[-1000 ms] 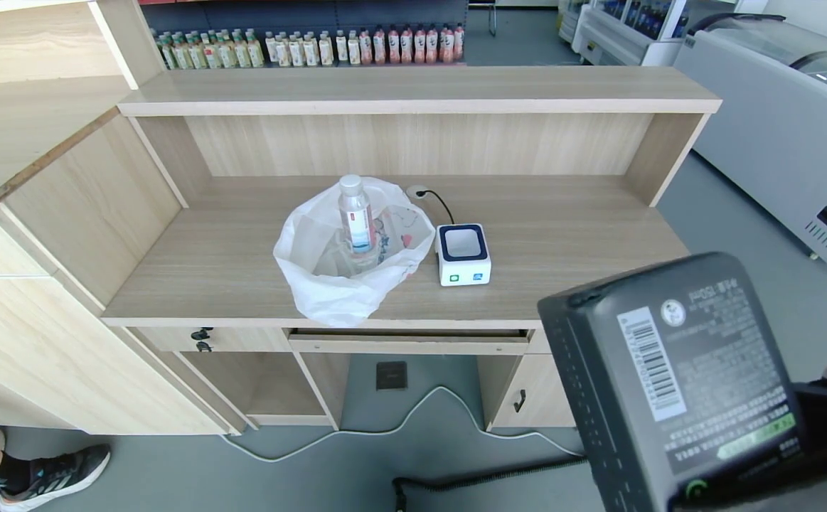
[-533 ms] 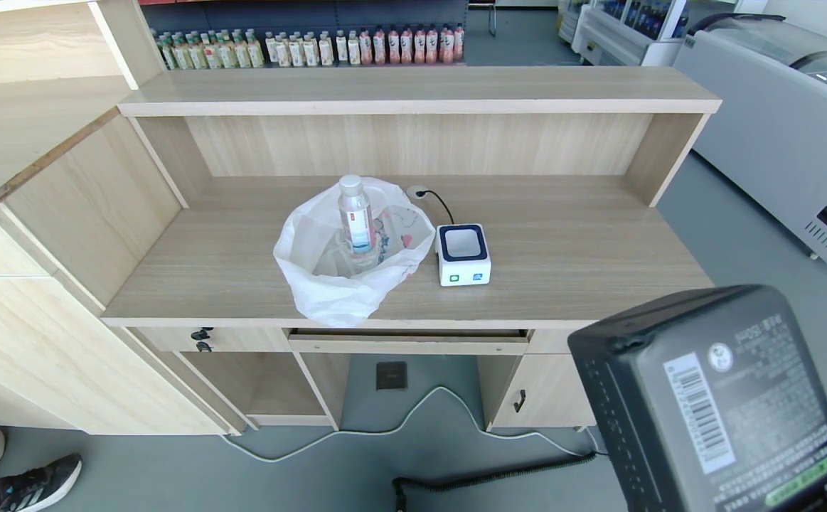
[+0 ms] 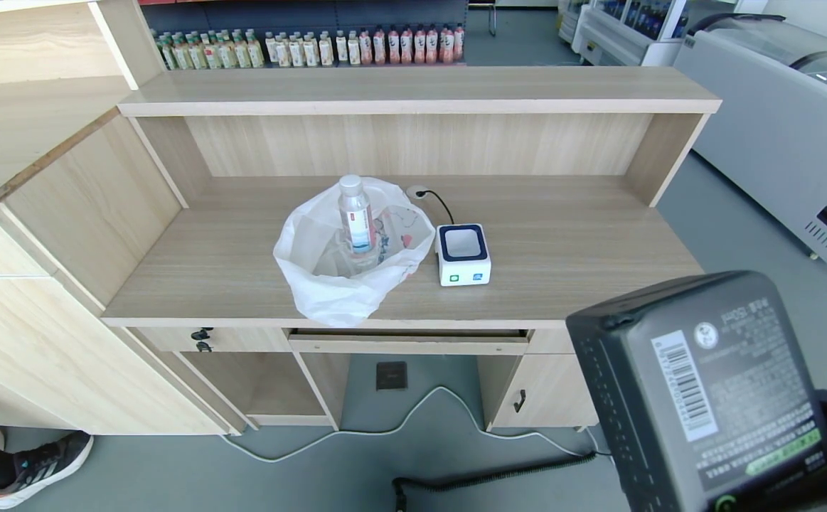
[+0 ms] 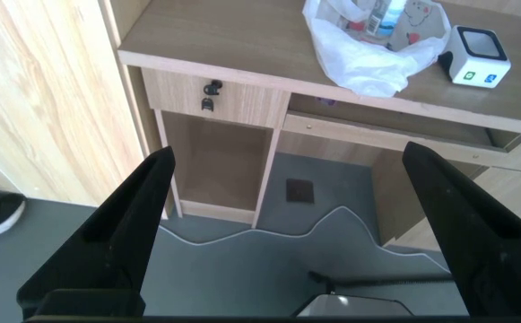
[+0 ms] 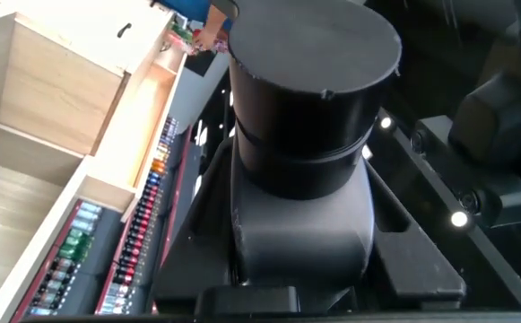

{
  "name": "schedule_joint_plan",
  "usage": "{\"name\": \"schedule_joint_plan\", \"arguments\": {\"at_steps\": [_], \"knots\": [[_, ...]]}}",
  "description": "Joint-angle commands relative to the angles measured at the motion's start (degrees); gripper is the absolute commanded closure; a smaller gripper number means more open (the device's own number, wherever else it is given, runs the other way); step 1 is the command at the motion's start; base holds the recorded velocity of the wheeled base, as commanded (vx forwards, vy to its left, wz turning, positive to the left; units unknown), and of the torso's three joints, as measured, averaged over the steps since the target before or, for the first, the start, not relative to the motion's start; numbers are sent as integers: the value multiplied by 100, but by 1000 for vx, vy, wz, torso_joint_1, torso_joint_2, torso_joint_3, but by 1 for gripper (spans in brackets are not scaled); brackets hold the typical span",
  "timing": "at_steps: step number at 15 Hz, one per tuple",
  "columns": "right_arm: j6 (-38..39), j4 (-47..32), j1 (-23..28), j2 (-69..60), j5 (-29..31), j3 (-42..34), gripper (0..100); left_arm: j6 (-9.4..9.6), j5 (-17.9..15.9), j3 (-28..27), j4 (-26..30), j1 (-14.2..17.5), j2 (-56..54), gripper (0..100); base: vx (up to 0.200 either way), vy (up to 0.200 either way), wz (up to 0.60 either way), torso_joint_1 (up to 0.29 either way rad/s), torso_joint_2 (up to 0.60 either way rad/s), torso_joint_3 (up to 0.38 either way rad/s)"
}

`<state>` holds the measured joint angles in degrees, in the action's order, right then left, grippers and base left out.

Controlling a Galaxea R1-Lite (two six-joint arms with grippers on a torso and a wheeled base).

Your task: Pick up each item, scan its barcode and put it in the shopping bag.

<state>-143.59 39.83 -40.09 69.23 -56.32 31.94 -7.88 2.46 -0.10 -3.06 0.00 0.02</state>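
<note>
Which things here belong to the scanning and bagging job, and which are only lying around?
For the job: dark container held up on the right; scanner; shopping bag; water bottle standing in it.
Just around: shelved drinks; freezers; black floor cable.

- Tabletop (image 3: 584, 249): carries a white shopping bag (image 3: 335, 288), slumped open near the front edge, about midway along it.
- Clear bottle (image 3: 356, 217): upright inside the bag.
- Scanner (image 3: 463, 254): just beside the bag, on its right-edge side.
- Dark container (image 3: 697, 398): held aloft off the front right corner, barcode (image 3: 684, 385) facing the camera.
</note>
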Motion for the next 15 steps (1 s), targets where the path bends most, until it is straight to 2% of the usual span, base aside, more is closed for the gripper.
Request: {"name": "schedule_joint_plan", "arguments": {"at_steps": [1,15], "knots": [[-2,-1,2,20,-2,-4,100,-4,0,1,-2,0,-2,0,0,0,0,0,0,0],[-2,-10,19,-15,-28,-12,100,-4,0,1,-2,0,-2,0,0,0,0,0,0,0]]}}
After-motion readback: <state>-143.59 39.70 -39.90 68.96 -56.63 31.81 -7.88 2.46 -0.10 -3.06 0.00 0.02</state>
